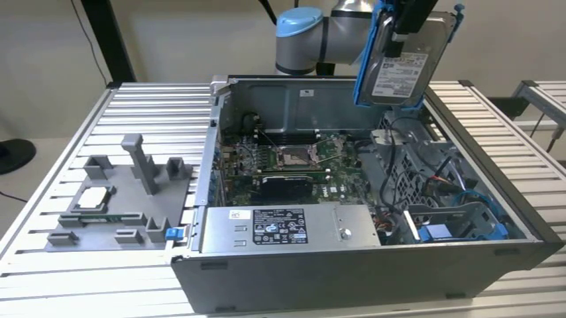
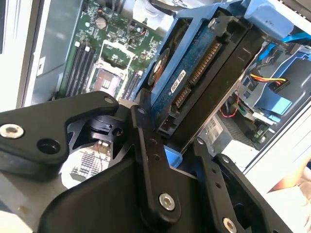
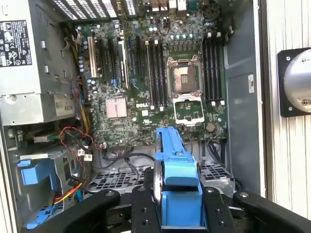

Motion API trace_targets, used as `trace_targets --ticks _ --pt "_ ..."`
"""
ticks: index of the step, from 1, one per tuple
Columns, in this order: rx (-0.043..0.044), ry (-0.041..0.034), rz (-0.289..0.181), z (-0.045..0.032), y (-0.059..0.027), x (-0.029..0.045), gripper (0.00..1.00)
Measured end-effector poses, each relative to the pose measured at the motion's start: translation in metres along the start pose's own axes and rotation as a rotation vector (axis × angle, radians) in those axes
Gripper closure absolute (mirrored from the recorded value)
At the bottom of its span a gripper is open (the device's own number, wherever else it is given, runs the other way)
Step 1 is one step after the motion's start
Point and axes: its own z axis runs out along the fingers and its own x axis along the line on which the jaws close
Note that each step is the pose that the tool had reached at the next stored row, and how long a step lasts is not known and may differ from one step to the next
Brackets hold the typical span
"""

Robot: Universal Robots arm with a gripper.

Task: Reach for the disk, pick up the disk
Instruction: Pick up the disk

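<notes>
Exterior view tells me the gripper (image 1: 409, 30) fingers clamp the disk (image 1: 405, 63), already lifted above the computer case (image 1: 372, 278): I judge the pickup done.

One disk (image 1: 405, 63), one gripper (image 3: 177, 213), one open computer case (image 1: 372, 265), one power supply box (image 1: 287, 228), one grey fixture tray (image 1: 115, 199).
</notes>
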Motion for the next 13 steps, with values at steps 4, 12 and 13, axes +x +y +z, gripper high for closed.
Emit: trace_targets --ticks 4,12,13 --pt "-0.0033 0.0002 0.0 0.0004 -0.0057 0.0077 1.0" --pt "-0.0103 -0.0025 0.0 -0.0004 -0.0148 0.0199 1.0" --pt "-0.0122 -0.0026 0.0 -0.001 -0.0157 0.0206 1.0"
